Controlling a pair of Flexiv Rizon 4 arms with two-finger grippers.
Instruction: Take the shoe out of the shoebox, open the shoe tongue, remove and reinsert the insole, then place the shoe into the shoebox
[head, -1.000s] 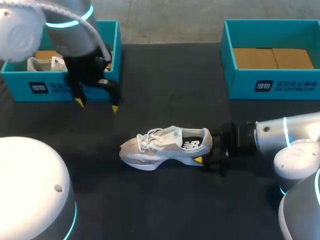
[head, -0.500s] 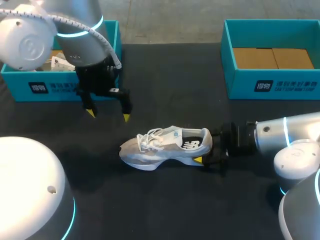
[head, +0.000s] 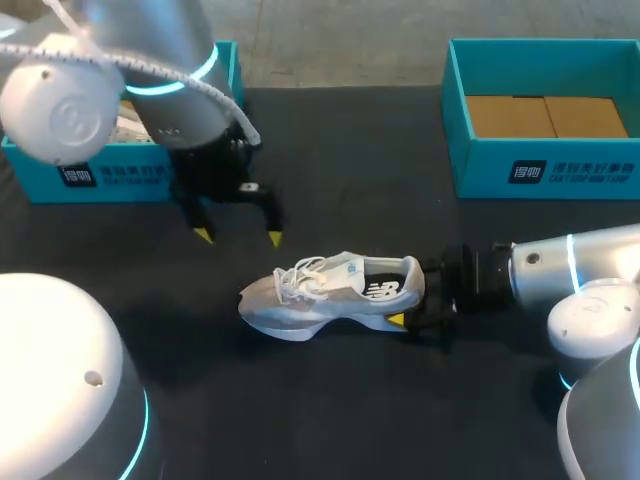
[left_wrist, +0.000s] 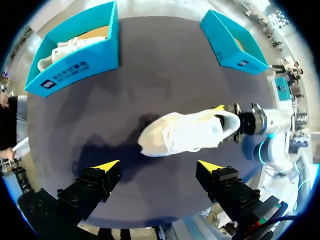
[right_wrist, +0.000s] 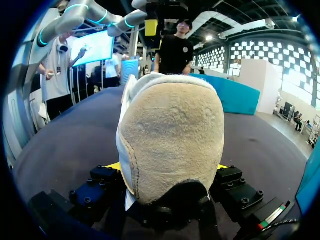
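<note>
Right gripper (right_wrist: 167, 167) pinches the shoe (head: 330, 290) by its heel — left gripper (head: 239, 238) hangs wide open near its toe.

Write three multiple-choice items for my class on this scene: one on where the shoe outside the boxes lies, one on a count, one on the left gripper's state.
1. Where is the white shoe?
A. Inside a shoebox
B. On the black table, outside both boxes
C. On the floor

2. How many teal shoeboxes stand on the table?
A. One
B. Two
C. Three

3. What state is the left gripper in?
A. Shut on the shoe
B. Shut on an insole
C. Open, holding nothing

Answers:
1 B: the shoe lies on the dark surface between the boxes.
2 B: one box stands at each far side of the table.
3 C: its yellow tips stand apart with nothing between them.
</note>
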